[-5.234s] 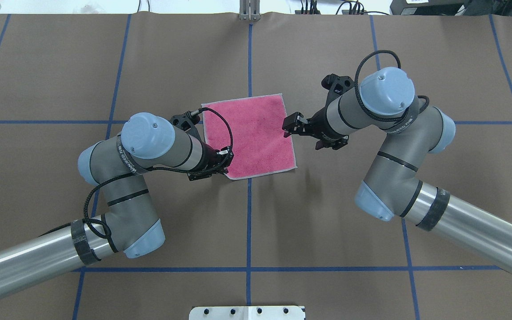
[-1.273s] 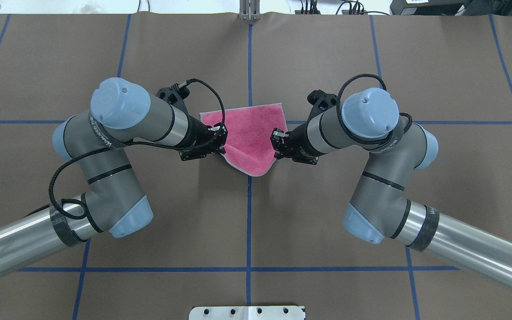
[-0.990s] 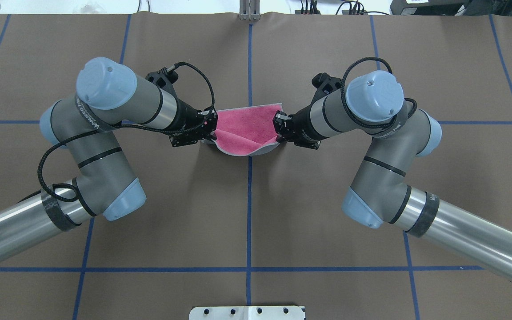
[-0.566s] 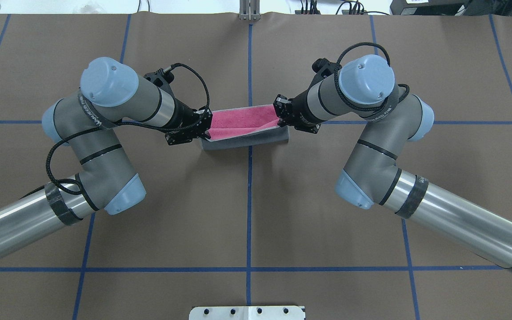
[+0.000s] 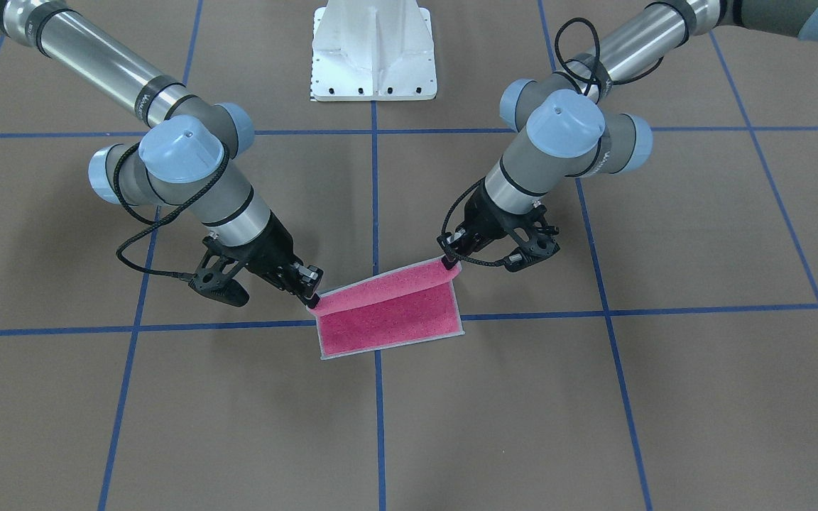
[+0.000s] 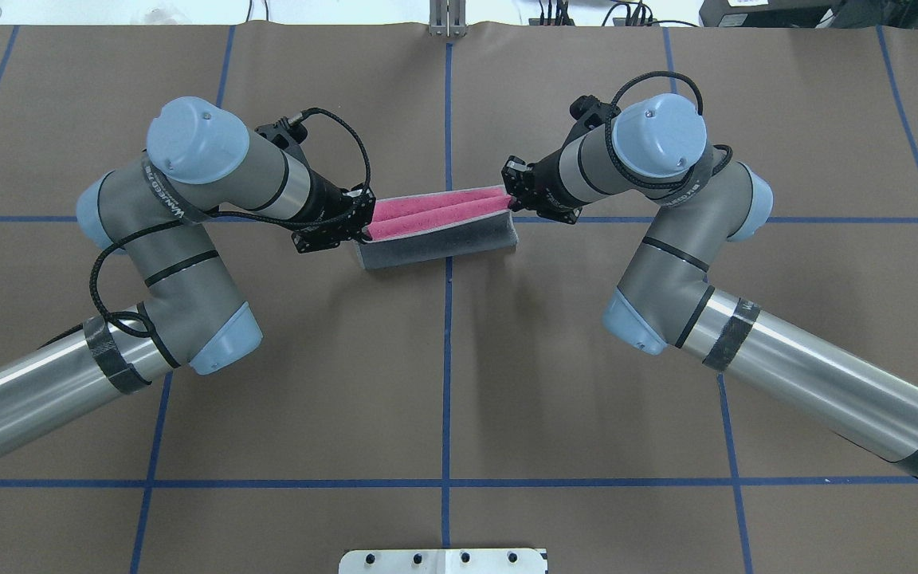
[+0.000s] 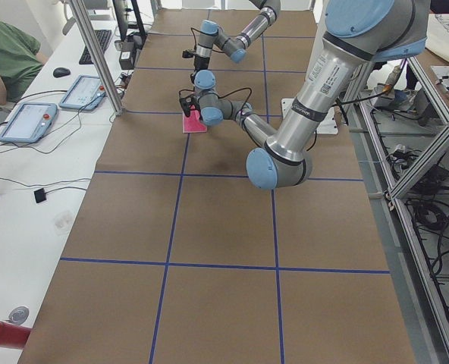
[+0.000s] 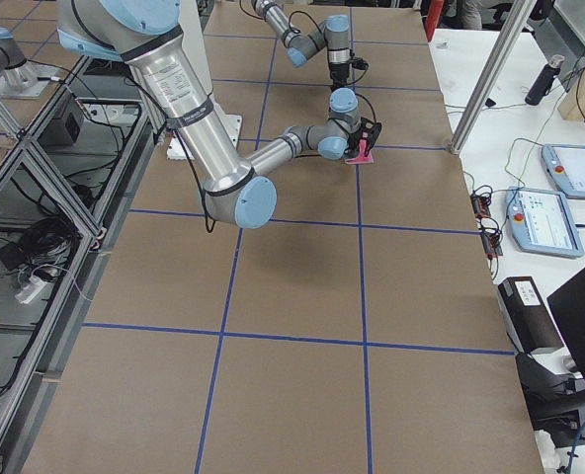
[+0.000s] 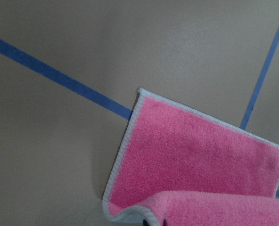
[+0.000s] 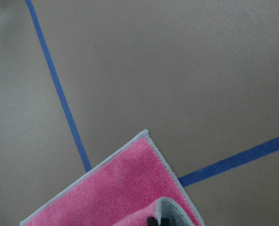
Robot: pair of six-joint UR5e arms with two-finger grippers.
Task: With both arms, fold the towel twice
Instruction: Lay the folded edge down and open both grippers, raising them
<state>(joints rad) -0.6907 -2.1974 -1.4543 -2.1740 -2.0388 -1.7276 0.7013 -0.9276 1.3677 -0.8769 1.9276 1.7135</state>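
The towel (image 6: 439,239) lies near the table's middle, part folded. Its near half is lifted and carried over the far half, so the grey face shows in the overhead view and the pink face (image 5: 388,316) in the front-facing view. My left gripper (image 6: 365,226) is shut on the towel's left lifted corner; it also shows in the front-facing view (image 5: 449,262). My right gripper (image 6: 513,195) is shut on the right lifted corner; it also shows in the front-facing view (image 5: 312,297). Both hold the edge just above the flat part. The wrist views show the flat pink layer (image 9: 191,155) (image 10: 111,190) below each held corner.
The brown table cover carries blue tape lines (image 6: 447,359). The white pedestal base (image 5: 373,50) stands at the robot's side of the table. A side bench holds tablets (image 7: 27,121) and a seated person (image 7: 4,57) is beyond the table edge.
Both grippers took the towel's near corners, lifted them and carried them toward the far edge. The flat pink square is now a narrow half-fold with the grey face showing.
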